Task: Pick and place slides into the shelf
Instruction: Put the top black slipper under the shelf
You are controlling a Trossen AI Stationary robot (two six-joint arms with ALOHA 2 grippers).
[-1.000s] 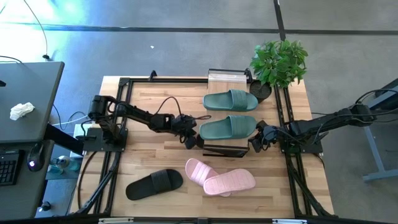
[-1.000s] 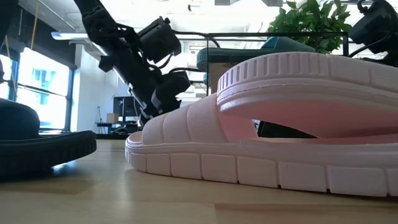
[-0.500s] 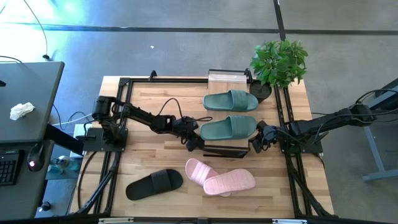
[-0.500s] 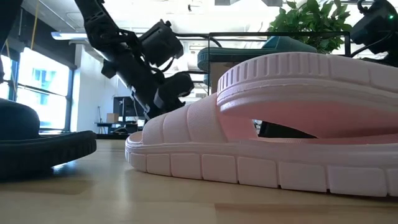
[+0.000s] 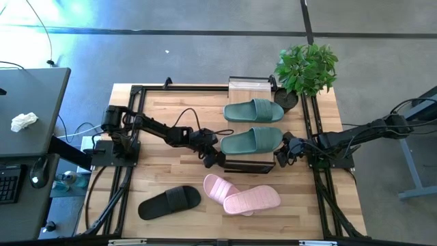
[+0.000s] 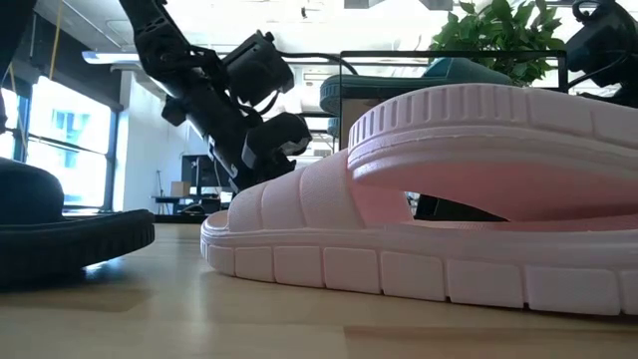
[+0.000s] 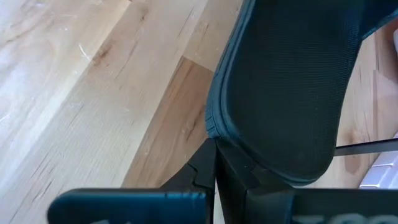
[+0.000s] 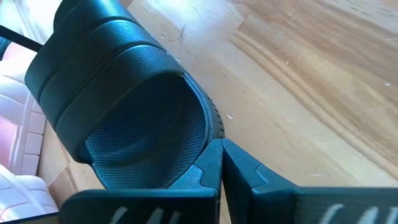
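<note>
Nearest, pink slides and one black slide are lying on the table. Beyond, the left gripper and right gripper are shut and empty, low beside the shelf's ends.

Matt rubber slides, wood-grain table

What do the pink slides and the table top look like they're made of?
The pink slides look like soft moulded foam or rubber, matte, with ridged straps and grooved sole edges in the low view. The table top looks like butcher-block wood: pale glued strips with visible grain and a light sheen.
</note>
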